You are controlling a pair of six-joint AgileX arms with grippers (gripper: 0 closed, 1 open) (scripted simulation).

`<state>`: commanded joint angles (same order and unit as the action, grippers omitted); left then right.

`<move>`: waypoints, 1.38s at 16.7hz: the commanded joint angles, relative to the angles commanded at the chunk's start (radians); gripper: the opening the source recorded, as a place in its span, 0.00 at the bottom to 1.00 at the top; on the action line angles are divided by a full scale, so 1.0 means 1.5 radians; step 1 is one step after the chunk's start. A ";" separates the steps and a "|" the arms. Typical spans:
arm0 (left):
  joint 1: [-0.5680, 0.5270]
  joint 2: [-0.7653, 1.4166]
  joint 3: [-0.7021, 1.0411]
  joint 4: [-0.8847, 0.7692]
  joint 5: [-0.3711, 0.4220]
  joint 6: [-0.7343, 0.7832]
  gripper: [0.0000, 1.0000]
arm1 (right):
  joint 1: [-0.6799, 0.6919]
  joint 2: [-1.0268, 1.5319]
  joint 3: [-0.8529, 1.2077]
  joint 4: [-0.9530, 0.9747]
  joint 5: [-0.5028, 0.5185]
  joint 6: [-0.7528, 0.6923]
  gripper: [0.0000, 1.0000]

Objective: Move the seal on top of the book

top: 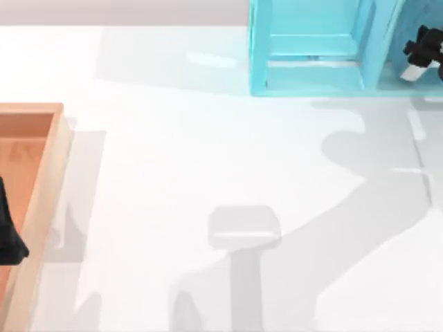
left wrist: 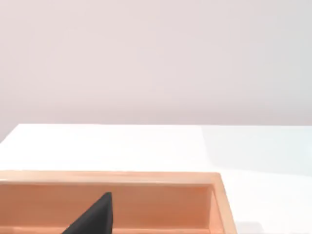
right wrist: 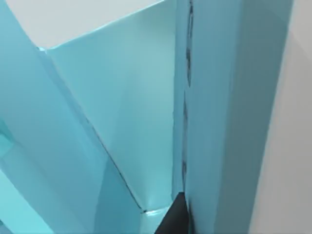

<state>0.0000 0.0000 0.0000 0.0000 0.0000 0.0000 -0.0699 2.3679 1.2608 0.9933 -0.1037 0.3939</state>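
Wooden tray (top: pixel 41 200) under left gripper (top: pixel 8 235); no writing.

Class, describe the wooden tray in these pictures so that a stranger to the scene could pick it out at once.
Start with the white table in the top view and go to its left edge. There lies the wooden tray, an open box with raised walls, with the left tool over it. Its orange-brown wood sets it apart from the light-blue shelf unit at the far right.

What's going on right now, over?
Left gripper over the wooden tray, top view's left. Right gripper up at the light-blue shelf unit. Seal and book not sighted. White table.
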 joint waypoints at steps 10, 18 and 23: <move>0.000 0.000 0.000 0.000 0.000 0.000 1.00 | 0.000 0.000 0.000 0.000 0.000 0.000 0.00; 0.000 0.000 0.000 0.000 0.000 0.000 1.00 | -0.003 -0.148 -0.075 -0.088 -0.004 0.006 0.00; 0.000 0.000 0.000 0.000 0.000 0.000 1.00 | -0.008 -0.423 -0.196 -0.235 -0.016 0.004 0.00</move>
<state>0.0000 0.0000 0.0000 0.0000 0.0000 0.0000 -0.0815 1.7332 0.9671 0.6411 -0.1276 0.3995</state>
